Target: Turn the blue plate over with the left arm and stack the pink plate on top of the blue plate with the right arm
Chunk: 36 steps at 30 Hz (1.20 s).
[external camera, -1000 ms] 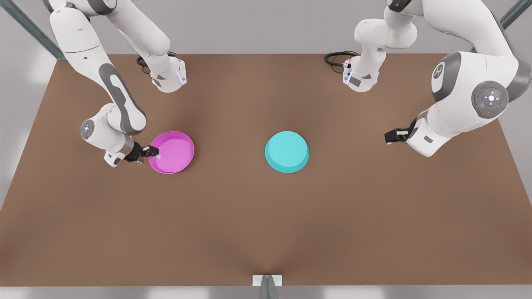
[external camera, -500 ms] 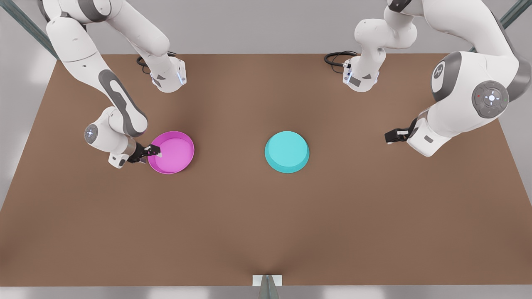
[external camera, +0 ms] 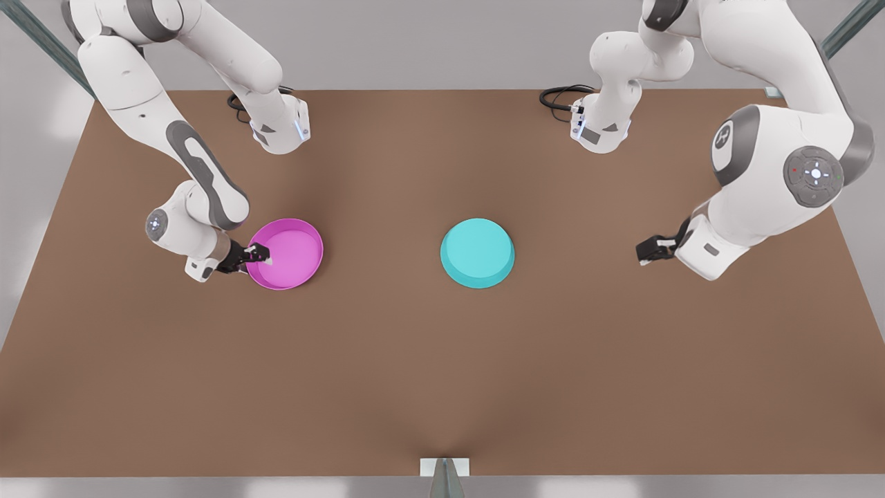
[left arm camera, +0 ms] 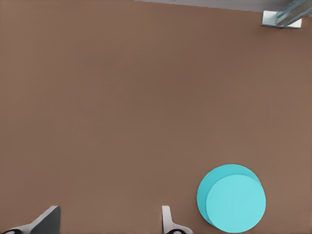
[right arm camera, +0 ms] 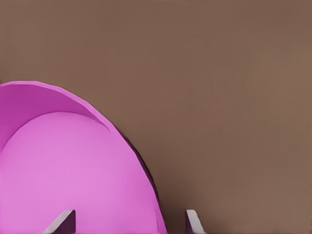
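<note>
My right gripper (external camera: 257,258) straddles the pink plate (external camera: 287,253) at its 9 o'clock rim, fingers apart, not yet clamped, ready to lift. The blue plate (external camera: 477,252) lies bottom-up mid-table. My left gripper (external camera: 648,250) waits open, holding nothing, at its 3 o'clock.

My right gripper (external camera: 261,257) covers a bit of the pink plate's (external camera: 290,252) rim. In my right wrist view the picture edge cuts off the plate.
</note>
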Tool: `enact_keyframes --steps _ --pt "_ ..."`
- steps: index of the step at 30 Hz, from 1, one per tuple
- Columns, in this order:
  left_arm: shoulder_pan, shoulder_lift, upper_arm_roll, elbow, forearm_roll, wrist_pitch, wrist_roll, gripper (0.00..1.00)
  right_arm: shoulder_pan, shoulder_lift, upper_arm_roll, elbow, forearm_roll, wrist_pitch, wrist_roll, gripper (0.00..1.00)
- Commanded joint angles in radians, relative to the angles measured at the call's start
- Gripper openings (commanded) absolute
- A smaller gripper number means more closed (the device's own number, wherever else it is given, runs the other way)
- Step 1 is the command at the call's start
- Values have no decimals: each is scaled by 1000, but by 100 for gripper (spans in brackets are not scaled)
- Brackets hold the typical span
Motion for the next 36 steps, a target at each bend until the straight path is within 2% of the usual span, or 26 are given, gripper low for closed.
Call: enact_keyframes --steps 1,5,9,13,16,18,36 --pt "-1 2 1 0 -29 0 6 100 0 2 0 0 0 0 0 68" --pt "-3 3 1 0 -35 -3 3 100 -5 2 0 0 -2 0 -1 60" --pt "-5 2 1 0 -31 -6 6 100 -5 15 0 2 -2 18 -1 58" --pt "6 2 4 -2 -28 -8 8 100 -6 15 0 2 -2 20 -1 48" --pt "6 2 5 -2 -26 -5 8 100 -8 15 0 2 -2 20 -1 35" --pt "5 6 10 0 -28 -2 9 100 -11 15 0 2 -2 20 -1 21" --pt "9 6 12 -2 -26 -2 8 100 -21 9 0 3 -9 9 -4 21"
